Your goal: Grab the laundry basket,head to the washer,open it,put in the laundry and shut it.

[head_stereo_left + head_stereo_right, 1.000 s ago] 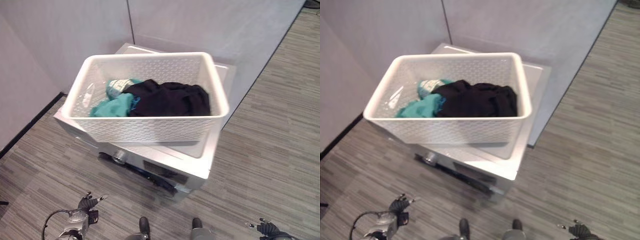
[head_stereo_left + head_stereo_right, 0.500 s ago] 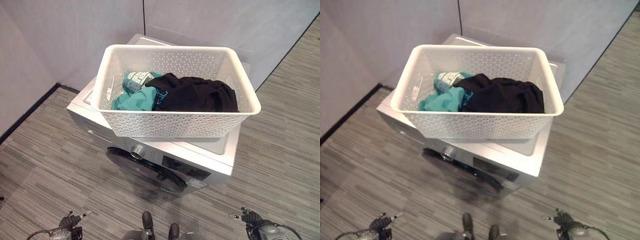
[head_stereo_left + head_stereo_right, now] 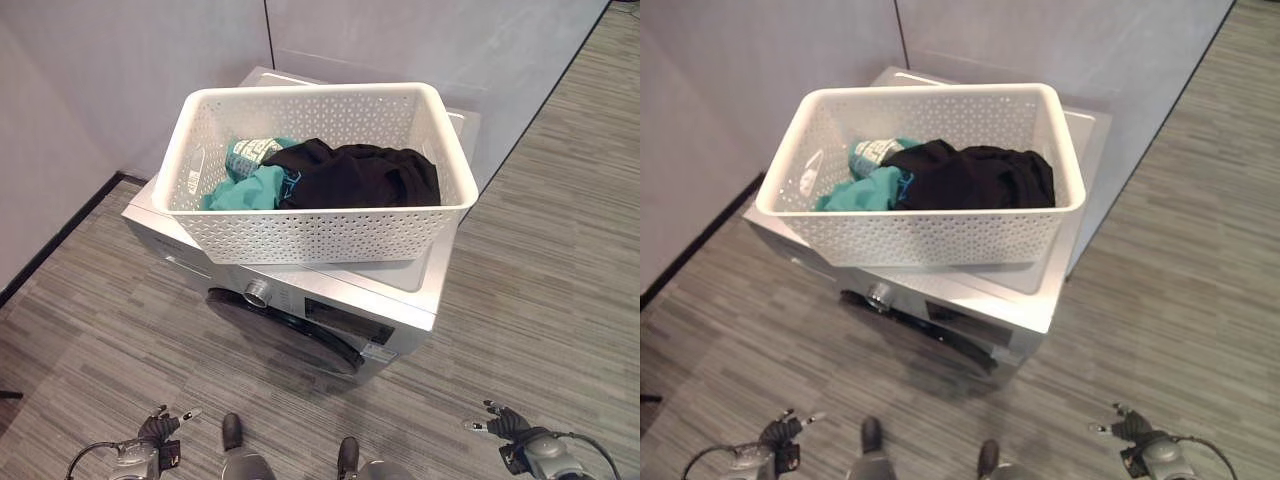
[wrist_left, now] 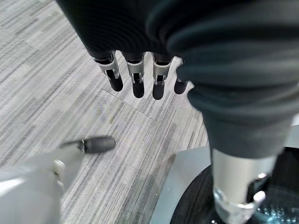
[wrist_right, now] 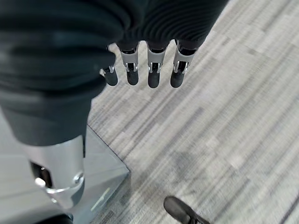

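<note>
Risk knocking the overhanging laundry basket (image 3: 315,235) off the washer (image 3: 400,295) reaching for its door (image 3: 285,335); left hand (image 4: 135,77) and right hand (image 5: 149,70) slack-fingered, empty.

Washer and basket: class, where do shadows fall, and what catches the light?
Left eye view: the laundry basket throws a soft shadow on the washer top; the floor darkens under the washer's front. Right eye view: the knob glints.
</note>
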Tool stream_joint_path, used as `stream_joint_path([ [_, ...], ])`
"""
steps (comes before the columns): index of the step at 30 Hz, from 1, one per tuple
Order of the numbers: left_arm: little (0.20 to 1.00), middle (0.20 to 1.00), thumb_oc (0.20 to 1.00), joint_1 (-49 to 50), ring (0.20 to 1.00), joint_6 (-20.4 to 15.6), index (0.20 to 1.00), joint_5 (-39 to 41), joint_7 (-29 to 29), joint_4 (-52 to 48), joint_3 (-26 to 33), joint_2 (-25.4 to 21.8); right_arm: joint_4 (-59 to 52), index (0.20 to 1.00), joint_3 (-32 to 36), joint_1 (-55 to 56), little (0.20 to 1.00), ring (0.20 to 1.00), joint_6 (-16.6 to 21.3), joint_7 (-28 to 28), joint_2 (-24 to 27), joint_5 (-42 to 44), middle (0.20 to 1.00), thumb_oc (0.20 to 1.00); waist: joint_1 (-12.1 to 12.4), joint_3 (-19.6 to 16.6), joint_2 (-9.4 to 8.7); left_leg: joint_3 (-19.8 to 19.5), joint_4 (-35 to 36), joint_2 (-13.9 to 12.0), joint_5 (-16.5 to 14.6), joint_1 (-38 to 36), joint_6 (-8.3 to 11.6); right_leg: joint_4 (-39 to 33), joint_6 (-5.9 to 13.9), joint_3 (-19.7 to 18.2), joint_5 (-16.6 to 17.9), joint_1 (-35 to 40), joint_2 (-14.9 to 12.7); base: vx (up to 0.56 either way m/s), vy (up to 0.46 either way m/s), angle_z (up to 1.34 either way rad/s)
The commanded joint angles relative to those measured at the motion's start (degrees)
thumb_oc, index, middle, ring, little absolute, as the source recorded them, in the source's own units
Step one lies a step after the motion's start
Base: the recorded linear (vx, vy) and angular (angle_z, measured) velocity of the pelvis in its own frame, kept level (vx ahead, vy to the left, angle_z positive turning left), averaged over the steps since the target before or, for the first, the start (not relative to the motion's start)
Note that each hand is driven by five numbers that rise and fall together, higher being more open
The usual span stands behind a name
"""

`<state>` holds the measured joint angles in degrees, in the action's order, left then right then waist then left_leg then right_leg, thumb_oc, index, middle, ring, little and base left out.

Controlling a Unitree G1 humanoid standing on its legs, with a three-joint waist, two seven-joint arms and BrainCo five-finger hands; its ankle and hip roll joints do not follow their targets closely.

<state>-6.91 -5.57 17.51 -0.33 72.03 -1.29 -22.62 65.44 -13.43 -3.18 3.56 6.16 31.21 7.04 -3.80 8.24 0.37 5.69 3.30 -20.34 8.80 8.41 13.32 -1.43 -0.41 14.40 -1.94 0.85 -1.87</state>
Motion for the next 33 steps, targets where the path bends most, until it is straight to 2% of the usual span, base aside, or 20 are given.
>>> stream_joint_path([
  [1, 1.0, 1.0, 1.0, 1.2, 1.0, -1.6, 1.0, -0.9, 1.0, 1.0, -0.9, -1.1, 1.0, 1.0, 2.6, 0.8, 1.0, 1.0, 0.2, -0.8, 2.1, -0.5, 1.0, 1.0, 0.0, -2.4, 0.39, 0.7, -2.6, 8.5, -1.8, -0.2, -5.85, 0.9, 7.86, -5.7, -0.5, 0.2, -6.7, 0.11, 0.4, -0.26],
  [3, 1.0, 1.0, 1.0, 1.0, 1.0, -1.7, 1.0, -3.0, 1.0, 1.4, -2.0, -1.4, 1.4, 1.0, 4.0, 0.1, 1.0, 1.0, 0.1, -1.4, 1.3, 0.0, 1.0, 1.0, 0.1, -2.4, -0.25, 1.1, -5.5, 13.0, -5.6, 1.1, -8.11, 1.6, 10.16, -7.2, 3.9, -1.5, -11.6, 0.08, 0.548, -0.01],
  [5, 1.0, 1.0, 1.0, 0.5, 1.0, -1.8, 1.0, -4.0, 1.3, 1.7, -2.6, -1.5, 0.2, 1.0, 4.0, -1.2, 1.0, 1.0, 0.1, -1.7, 0.8, 0.5, 1.0, 1.0, 0.2, -2.4, -0.5, 2.5, -5.0, 15.2, -6.1, 1.7, -9.26, 1.7, 11.45, -7.6, 8.2, -3.6, -14.1, -0.03, 0.418, -0.04],
  [6, 1.0, 1.0, 1.0, 0.1, 1.0, -1.7, 1.0, -5.2, 1.6, 2.1, -2.7, -1.6, -0.9, 1.0, 3.2, -2.3, 1.0, 1.0, 0.1, -1.9, 0.1, 0.2, 1.0, 1.0, 0.4, -2.3, -0.69, 4.0, -4.1, 15.7, -6.2, 1.5, -9.6, 1.5, 11.87, -6.2, 10.3, -4.8, -15.3, -0.06, 0.289, -0.16],
  [7, 1.0, 1.0, 1.0, -0.1, 1.0, -1.6, 1.0, -5.4, 2.0, 2.1, -2.4, -1.5, -1.8, 1.0, 2.5, -3.1, 1.0, 1.0, 0.2, -2.4, -0.6, -0.1, 1.0, 1.0, 1.3, -2.0, -0.93, 5.7, -3.4, 15.6, -6.3, 1.3, -9.66, 1.8, 12.09, -2.2, 12.0, -5.8, -16.4, -0.04, 0.181, -0.35],
  [8, 1.0, 1.0, 1.0, -0.1, 1.0, -1.6, 1.0, -5.4, 2.0, 2.1, -2.4, -1.5, -1.8, 1.0, 2.5, -3.1, 1.0, 1.0, 0.2, -2.4, -0.6, -0.1, 1.0, 1.0, 1.3, -2.0, -0.95, 5.7, -3.3, 15.6, -6.2, 1.2, -9.68, 1.8, 12.11, -2.2, 12.0, -5.7, -16.4, -0.05, 0.134, -0.74],
  [9, 1.0, 1.0, 1.0, -0.2, 1.0, -1.6, 1.0, -6.0, 2.3, 2.3, -2.1, -1.5, -2.6, 1.0, 1.6, -4.1, 1.0, 1.0, 0.2, -2.6, -1.4, -0.3, 1.0, 1.0, 2.2, -1.7, -0.9, 7.6, -2.4, 15.1, -6.1, 0.7, -9.57, 2.4, 12.0, 3.6, 12.0, -5.7, -17.0, -0.06, 0.267, -1.12],
  [10, 1.0, 1.0, 1.0, 0.2, 1.0, -1.2, 1.0, -6.7, 2.3, 2.0, -1.5, -1.3, -4.8, 1.0, -1.0, -5.0, 1.0, 1.0, 0.7, -2.6, -2.6, -1.1, 1.0, 1.0, 2.7, -1.3, -0.75, 9.7, -0.8, 15.4, -5.8, -0.8, -9.96, 6.2, 10.71, 6.0, 7.5, -6.3, -12.5, -0.05, 0.356, -0.99],
  [11, 1.0, 1.0, 1.0, 0.5, 1.0, -1.3, 1.0, -6.9, 2.6, 2.2, -1.0, -1.5, -5.8, 1.0, -1.9, -4.7, 1.0, 1.0, 1.0, -2.7, -3.1, -1.5, 1.0, 1.0, 2.3, -1.3, -0.68, 10.7, -0.6, 15.4, -5.4, -1.3, -10.2, 6.9, 9.98, 4.2, 4.5, -6.8, -9.3, -0.02, 0.323, -0.73],
  [12, 1.0, 1.0, 1.0, 0.8, 1.0, -1.1, 1.0, -7.2, 2.5, 2.6, -0.7, -1.6, -6.7, 1.0, -2.6, -4.7, 1.0, 1.0, 1.2, -2.8, -3.5, -1.9, 1.0, 1.0, 2.4, -1.4, -0.87, 11.5, -0.7, 15.4, -5.3, -1.6, -10.22, 6.8, 9.17, 4.1, 2.8, -6.2, -7.6, 0.02, 0.133, -0.43],
  [13, 1.0, 1.0, 1.0, 0.8, 1.0, -1.1, 1.0, -7.2, 2.5, 2.6, -0.7, -1.7, -6.7, 1.0, -2.6, -4.7, 1.0, 1.0, 1.2, -2.8, -3.5, -1.9, 1.0, 1.0, 2.5, -1.3, -0.88, 11.5, -0.7, 15.4, -5.3, -1.7, -10.21, 6.8, 9.16, 4.1, 2.7, -6.2, -7.6, 0.01, 0.083, -0.29],
  [14, 1.0, 1.0, 1.0, 1.4, 1.0, -0.9, 1.0, -7.8, 2.4, 2.7, -0.5, -1.8, -8.5, 1.0, -3.4, -4.3, 1.0, 1.0, 1.4, -3.1, -3.9, -2.5, 1.0, 1.0, 2.9, -1.5, -1.52, 12.3, -1.3, 15.6, -5.4, -1.8, -10.18, 6.3, 8.16, 5.7, 1.6, -5.1, -6.1, 0.01, 0.039, -0.14],
  [15, 1.0, 1.0, 1.0, 1.6, 1.0, -0.7, 1.0, -8.5, 2.4, 3.0, -0.2, -1.6, -9.7, 1.0, -3.6, -3.4, 1.0, 1.0, 1.4, -3.2, -4.2, -2.8, 1.0, 1.0, 2.9, -1.6, -1.84, 12.8, -1.0, 15.8, -5.2, -2.4, -9.91, 5.0, 8.1, 5.7, 1.3, -4.5, -6.1, 0.03, 0.025, -0.36],
  [16, 1.0, 1.0, 1.0, 2.0, 1.0, -0.8, 1.0, -8.8, 3.3, 3.6, 0.2, -0.2, -10.7, 1.0, -3.3, -2.7, 1.0, 1.0, 1.6, -4.2, -5.1, -2.6, 1.0, 1.0, 2.7, -2.1, -2.12, 13.3, -1.0, 15.5, -5.5, -3.8, -9.69, 1.5, 8.27, 2.6, 2.2, -2.9, -5.6, 0.04, -0.007, -0.39],
  [20, 1.0, 1.0, 1.0, 3.8, 1.0, -0.9, 1.0, -6.9, 3.8, 3.5, 2.5, 1.4, -15.3, 1.0, -2.3, -0.4, 1.0, 1.0, 2.4, -6.4, -4.0, -5.9, 1.0, 1.0, 2.8, -3.7, -2.29, 14.3, -1.0, 15.1, -5.6, -5.0, -9.54, -1.8, 8.58, 2.1, 3.7, -1.4, -5.6, 0.05, -0.026, -0.28],
  [22, 1.0, 1.0, 1.0, 4.5, 1.0, -1.0, 1.0, -7.7, 4.2, 3.7, 3.3, 2.2, -23.5, 1.0, -1.0, 3.8, 1.0, 1.0, 3.4, -7.1, -1.1, -10.1, 1.0, 1.0, 1.7, -4.3, -2.7, 13.7, -0.1, 14.9, -4.9, -5.7, -9.36, -2.7, 8.23, 1.6, 3.5, -0.3, -5.0, 0.04, -0.068, -0.02],
  [27, 1.0, 1.0, 1.0, 5.7, 1.0, -0.7, 1.0, -7.8, 3.7, 5.3, 5.5, 2.8, -29.8, 1.0, 1.9, 10.1, 1.0, 1.0, 4.6, -6.6, 5.1, -16.1, 1.0, 1.0, 0.0, -4.7, -3.17, 13.5, 0.4, 14.7, -4.6, -6.4, -9.05, -3.0, 8.28, 1.4, 3.6, 0.4, -4.9, 0.01, -0.032, 0.13],
  [28, 1.0, 1.0, 1.0, 6.4, 1.0, -0.8, 1.0, -8.1, 3.3, 5.4, 6.3, 3.0, -28.3, 1.0, 4.0, 12.0, 1.0, 1.0, 5.3, -6.9, 8.4, -17.7, 1.0, 1.0, -0.8, -5.1, -3.14, 13.9, 0.9, 14.6, -4.5, -6.8, -8.93, -3.3, 8.53, 1.1, 3.9, 0.4, -4.9, -0.01, -0.019, 0.05],
  [31, 1.0, 1.0, 1.0, 7.4, 1.0, -0.6, 1.0, -8.1, 2.9, 5.8, 7.8, 3.1, -34.5, 1.0, 9.5, 15.9, 1.0, 1.0, 5.4, -5.6, 11.5, -16.3, 1.0, 1.0, -1.7, -5.5, -3.08, 14.4, 1.4, 14.5, -4.5, -7.1, -8.81, -3.4, 8.79, 0.6, 4.1, 0.1, -4.9, 0.0, 0.004, -0.01],
  [33, 1.0, 1.0, 1.0, 8.6, 1.0, -0.2, 1.0, -8.1, 2.1, 6.6, 10.4, 3.6, -46.8, 1.0, 22.6, 21.2, 1.0, 1.0, 7.2, -5.0, 18.0, -12.3, 1.0, 1.0, -3.9, -6.0, -2.93, 15.6, 1.7, 14.3, -4.7, -7.2, -8.66, -3.6, 9.46, -0.3, 5.0, -0.6, -5.1, -0.01, 0.018, -0.03],
])
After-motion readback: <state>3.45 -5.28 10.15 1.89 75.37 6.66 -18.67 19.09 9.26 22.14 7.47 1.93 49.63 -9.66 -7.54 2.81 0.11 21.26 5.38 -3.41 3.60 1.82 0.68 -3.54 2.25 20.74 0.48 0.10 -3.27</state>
